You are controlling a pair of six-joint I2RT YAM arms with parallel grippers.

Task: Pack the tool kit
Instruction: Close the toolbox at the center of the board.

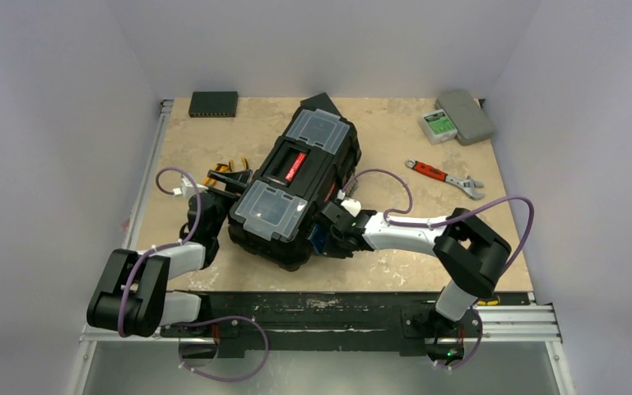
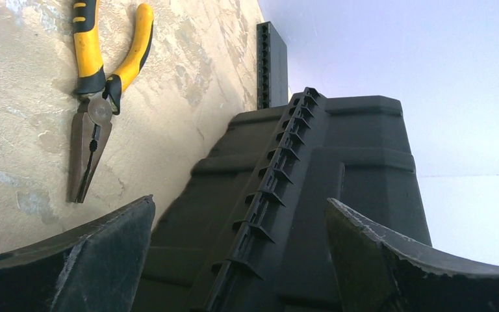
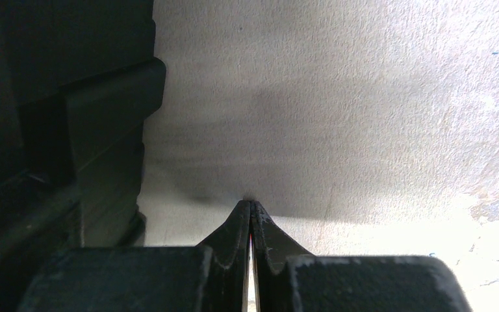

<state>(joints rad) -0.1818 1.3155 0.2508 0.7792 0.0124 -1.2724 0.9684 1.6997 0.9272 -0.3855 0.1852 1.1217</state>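
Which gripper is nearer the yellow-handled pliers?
Left. The left gripper, open, sits near the pliers, left of the toolbox; right gripper, shut, is on the toolbox's other side.

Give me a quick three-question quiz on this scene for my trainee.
1. True or false: the right end effector holds the adjustable wrench.
2. Which end effector stands open with the toolbox between its fingers? A) left B) right C) neither
3. What colour are the handles of the pliers?
Key: 1 false, it is shut and empty, and the wrench lies on the table; 2 C, neither end effector; 3 yellow with black.
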